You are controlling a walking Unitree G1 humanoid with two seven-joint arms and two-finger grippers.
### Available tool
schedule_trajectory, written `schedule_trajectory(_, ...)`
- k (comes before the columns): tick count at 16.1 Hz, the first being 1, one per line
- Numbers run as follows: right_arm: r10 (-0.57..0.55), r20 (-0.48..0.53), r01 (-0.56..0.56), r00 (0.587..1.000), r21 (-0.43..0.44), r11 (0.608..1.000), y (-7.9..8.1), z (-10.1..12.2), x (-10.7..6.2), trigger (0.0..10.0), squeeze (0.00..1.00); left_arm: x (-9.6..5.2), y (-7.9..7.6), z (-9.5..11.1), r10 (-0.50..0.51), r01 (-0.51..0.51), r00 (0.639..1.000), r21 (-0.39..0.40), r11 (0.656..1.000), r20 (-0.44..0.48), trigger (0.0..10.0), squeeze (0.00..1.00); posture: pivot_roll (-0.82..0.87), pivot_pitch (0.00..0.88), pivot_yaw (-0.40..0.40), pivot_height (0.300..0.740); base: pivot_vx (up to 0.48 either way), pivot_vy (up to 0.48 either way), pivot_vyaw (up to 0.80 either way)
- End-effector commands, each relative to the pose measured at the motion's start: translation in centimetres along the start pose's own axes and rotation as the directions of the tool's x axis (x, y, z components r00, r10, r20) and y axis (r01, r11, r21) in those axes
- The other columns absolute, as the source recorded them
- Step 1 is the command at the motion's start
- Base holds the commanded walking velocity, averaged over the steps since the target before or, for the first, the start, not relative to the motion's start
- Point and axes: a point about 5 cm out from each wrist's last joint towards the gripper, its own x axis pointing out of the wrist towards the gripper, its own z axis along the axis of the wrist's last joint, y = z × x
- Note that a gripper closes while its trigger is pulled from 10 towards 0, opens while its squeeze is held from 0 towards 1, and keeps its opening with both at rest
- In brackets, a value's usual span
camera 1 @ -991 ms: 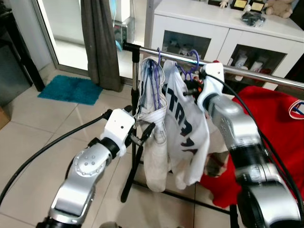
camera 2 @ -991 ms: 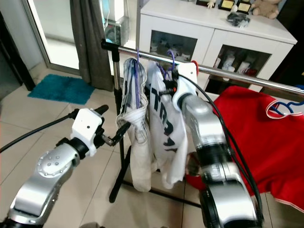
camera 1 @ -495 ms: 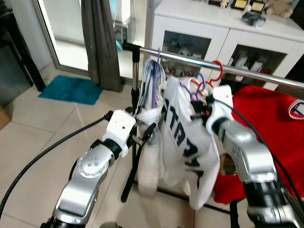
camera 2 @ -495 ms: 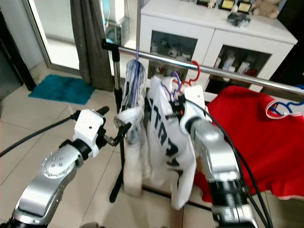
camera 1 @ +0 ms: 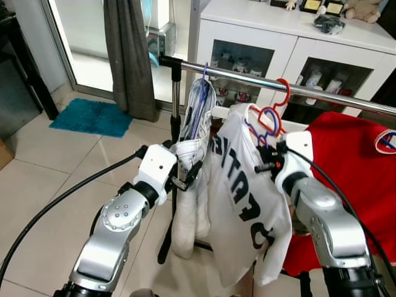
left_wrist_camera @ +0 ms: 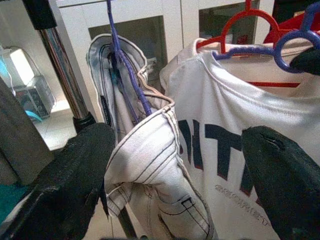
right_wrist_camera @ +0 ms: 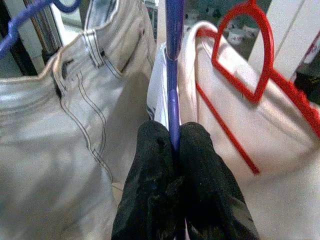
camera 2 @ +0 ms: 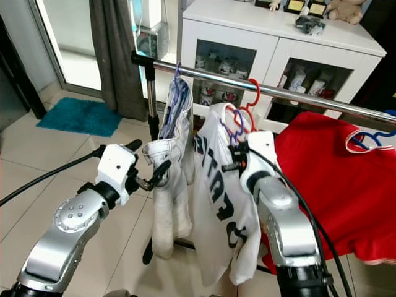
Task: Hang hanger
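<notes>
Right end effector (right_wrist_camera: 172,150): both black fingers pinched tight on the shaft of the purple plastic hanger (right_wrist_camera: 173,70), just under its hook. That hanger carries the white T-shirt with dark block lettering (camera 1: 247,185). It is held below and in front of the shiny horizontal metal clothes rail (camera 1: 260,80), hook not on the rail. A red plastic hanger (camera 1: 279,99) sits inside the same shirt collar, its hook over the rail as far as I can judge.

Left end effector (camera 1: 185,175): fingers spread wide, one to each side of the off-white stitched trousers (left_wrist_camera: 150,165), which hang from a second purple hanger (camera 1: 199,80) hooked on the rail near the upright stand post (camera 1: 175,99). It appears to touch the trouser fabric without gripping it.

Step in hand, by my reading: carry phase; shirt hanger lifted free, hooking not done. The next move calls for raising the right end effector until the hook clears the top of the rail, then lowering it on, beside the trousers.

Versus 1.0 s ago: the right arm has pulled back and down from the rail, and the shirt has come with it, now hanging lower. The red garment (camera 1: 352,179) stays on the rail at the right.
</notes>
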Motion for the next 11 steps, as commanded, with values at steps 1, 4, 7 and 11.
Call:
schedule_trajectory(1,-0.037,0.056,0.037,0.998,0.006,0.999,-0.72,0.79,-0.68,0.0,0.0,0.12,-0.16,-0.32,0.003,-0.003,1.0,-0.003,1.0,-0.008,10.0,0.0,0.08,0.0,-0.065,0.74,0.0,0.0,0.0)
schedule_trajectory(4,-0.056,0.054,0.055,0.997,0.024,0.998,-0.87,0.4,-1.05,0.0,0.0,0.1,-0.23,-0.44,0.0,0.0,1.0,-0.006,1.0,-0.007,10.0,0.0,0.07,0.0,-0.065,0.74,-0.165,0.0,0.0)
schedule_trajectory(7,-0.061,0.055,0.059,0.997,0.044,0.997,-0.66,0.24,-1.27,0.0,0.0,-0.03,-0.28,-0.65,-0.006,0.006,1.0,-0.003,1.0,-0.011,10.0,0.0,0.07,0.0,-0.062,0.74,-0.276,0.0,0.0)
schedule_trajectory(11,-0.057,0.055,0.054,0.997,0.047,0.997,-0.3,0.06,-1.39,0.0,0.0,-0.13,-0.16,-0.88,-0.006,0.006,1.0,0.004,1.0,-0.017,10.0,0.0,0.07,0.0,-0.068,0.74,-0.299,0.0,0.0)
